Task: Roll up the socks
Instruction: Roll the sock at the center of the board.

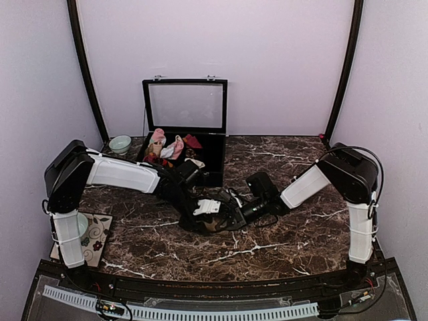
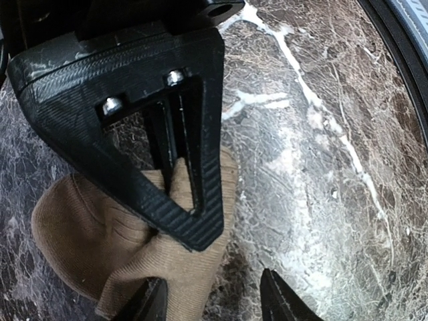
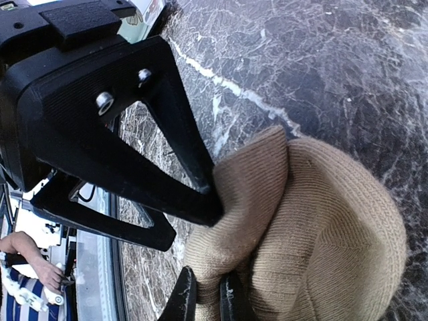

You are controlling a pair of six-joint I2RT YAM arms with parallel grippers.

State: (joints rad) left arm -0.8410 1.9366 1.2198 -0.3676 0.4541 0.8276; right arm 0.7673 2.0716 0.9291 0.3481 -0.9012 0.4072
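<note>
"What sort of place is this?"

"A robot lab booth. Plain lilac walls [image 1: 214, 53] and black poles [image 1: 85, 73] box in a marble-patterned table [image 1: 287, 234]."

"What else shows it?"

"Two robot arms [image 1: 124, 174] bolted at the near edge, and a slotted cable duct [image 1: 200, 311] with loose wires."

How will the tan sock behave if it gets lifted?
Probably floppy: the tan sock creases and bunches where the right hand presses it. Likely light, being soft ribbed knit. Its loose end may sag or unroll when lifted.
</note>
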